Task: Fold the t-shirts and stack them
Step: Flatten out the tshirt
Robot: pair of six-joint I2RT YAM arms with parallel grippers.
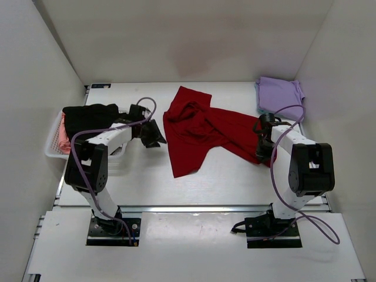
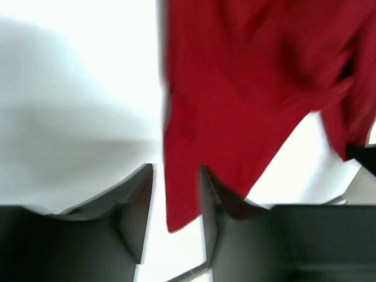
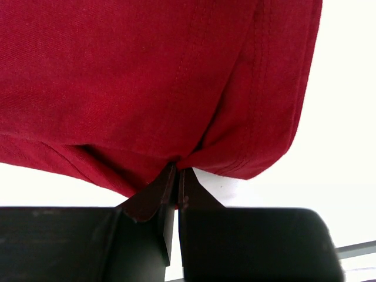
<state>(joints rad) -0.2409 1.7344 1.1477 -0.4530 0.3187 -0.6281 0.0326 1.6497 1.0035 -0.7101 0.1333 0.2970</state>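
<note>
A deep red t-shirt (image 1: 197, 129) lies crumpled in the middle of the white table. My right gripper (image 1: 262, 154) is at its right end, and in the right wrist view it (image 3: 177, 170) is shut on a pinch of the red hem (image 3: 247, 117). My left gripper (image 1: 154, 136) is at the shirt's left edge. In the left wrist view it (image 2: 176, 170) is open, with a corner of the red shirt (image 2: 235, 88) lying between the fingers. A pale lavender t-shirt (image 1: 279, 94) lies folded at the back right. A black t-shirt (image 1: 88, 116) lies over a pink one (image 1: 61, 141) at the left.
A white lattice basket (image 1: 53, 154) stands at the table's left edge under the black and pink shirts. White walls close in the left, back and right sides. The table's front edge (image 1: 194, 207) runs just ahead of the arm bases.
</note>
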